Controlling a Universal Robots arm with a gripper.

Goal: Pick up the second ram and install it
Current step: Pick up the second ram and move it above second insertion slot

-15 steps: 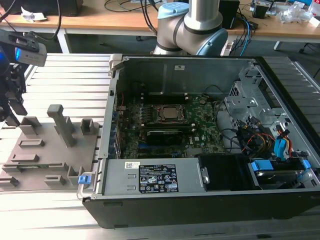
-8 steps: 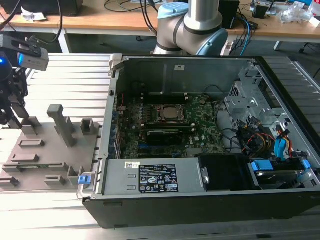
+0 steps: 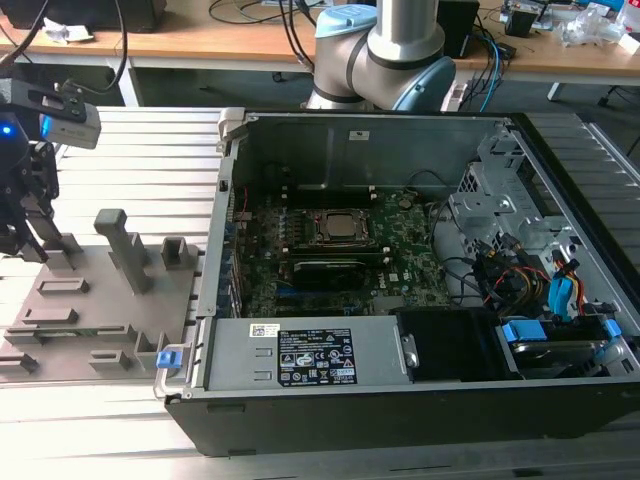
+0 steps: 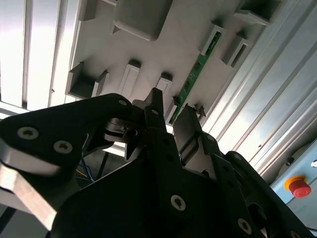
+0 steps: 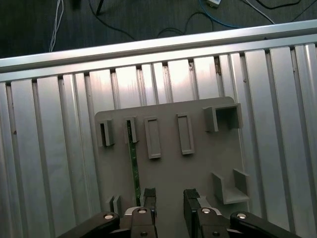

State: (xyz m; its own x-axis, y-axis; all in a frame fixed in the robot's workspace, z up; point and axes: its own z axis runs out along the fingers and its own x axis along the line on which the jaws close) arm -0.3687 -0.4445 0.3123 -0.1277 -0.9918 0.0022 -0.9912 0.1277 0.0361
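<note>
Ribbed aluminium table (image 3: 130,150) carries everything in the exterior view: a grey fixture plate (image 3: 120,320) at that view's left and an open computer case (image 3: 400,400) beside it, its motherboard (image 3: 330,250) exposed. My gripper (image 3: 32,240) hangs over the far-left part of the plate, close above its holders. From here I cannot judge how far its fingers are spread.

In the first wrist view I see the second ram (image 5: 133,158). It is a thin, long, dark green stick set on edge in slotted holders on the plate (image 5: 198,168), and it runs straight toward the gripper (image 5: 170,201). The two black fingers (image 5: 148,198) stand apart with bare plate between them, gripping nothing. The ram's near end lies just beside one finger, outside the gap.

In the second wrist view the ram (image 4: 193,74) looks brighter green, with small components along its face, and sits between grey holders. The fingers (image 4: 156,106) are parted and empty, their tips near the stick's closer end.
</note>
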